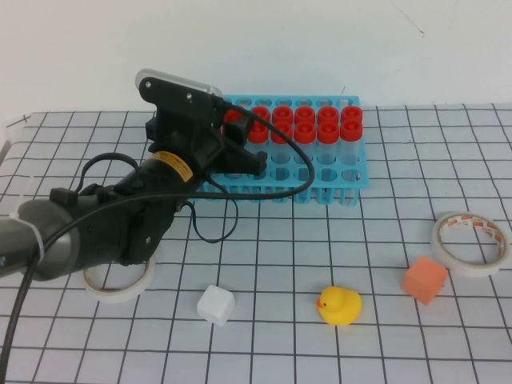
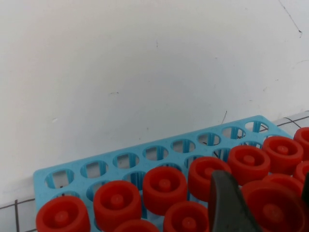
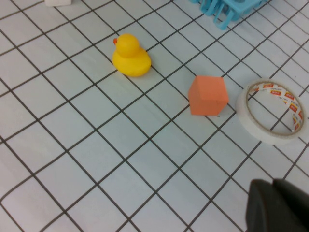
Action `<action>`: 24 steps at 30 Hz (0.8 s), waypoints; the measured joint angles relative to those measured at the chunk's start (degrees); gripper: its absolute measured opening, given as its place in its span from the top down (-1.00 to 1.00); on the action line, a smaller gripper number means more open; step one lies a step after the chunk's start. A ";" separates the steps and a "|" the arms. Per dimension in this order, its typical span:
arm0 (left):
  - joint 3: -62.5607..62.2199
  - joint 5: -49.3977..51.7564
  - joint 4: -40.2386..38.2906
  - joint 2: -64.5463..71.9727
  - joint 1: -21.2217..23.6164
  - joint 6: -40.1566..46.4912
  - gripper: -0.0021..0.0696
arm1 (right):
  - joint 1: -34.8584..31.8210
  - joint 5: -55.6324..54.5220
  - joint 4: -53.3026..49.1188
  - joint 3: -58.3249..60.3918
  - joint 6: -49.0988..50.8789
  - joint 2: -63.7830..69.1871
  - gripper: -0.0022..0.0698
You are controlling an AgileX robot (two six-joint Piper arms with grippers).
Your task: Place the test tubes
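A blue test tube rack [image 1: 324, 172] stands at the back of the table, with several red-capped tubes [image 1: 306, 124] upright in its rear rows. My left gripper [image 1: 242, 138] hovers over the rack's left part. In the left wrist view the left gripper [image 2: 264, 186] is shut on a red-capped test tube [image 2: 273, 209]. That cap sits larger and closer than the caps in the rack [image 2: 164, 186], and one dark finger [image 2: 227, 203] lies beside it. My right gripper [image 3: 277, 205] is shut and empty above the table's right side, out of the high view.
A yellow duck [image 1: 340, 306], an orange cube [image 1: 424, 280] and a white cube [image 1: 216, 305] lie in front. One tape roll [image 1: 472, 244] lies at the right and another [image 1: 120, 286] partly under the left arm. The left arm's cable [image 1: 304, 164] loops across the rack.
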 joint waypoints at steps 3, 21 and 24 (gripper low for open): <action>0.00 0.00 -0.30 0.00 0.00 0.23 0.20 | 0.00 0.00 0.00 0.00 0.00 0.00 0.94; -0.04 1.96 -2.05 1.10 0.00 0.67 0.20 | 0.00 0.00 0.00 0.00 0.00 0.00 0.94; -0.04 1.96 -2.05 1.46 0.00 0.67 0.20 | 0.00 0.00 0.00 0.00 0.00 0.00 0.94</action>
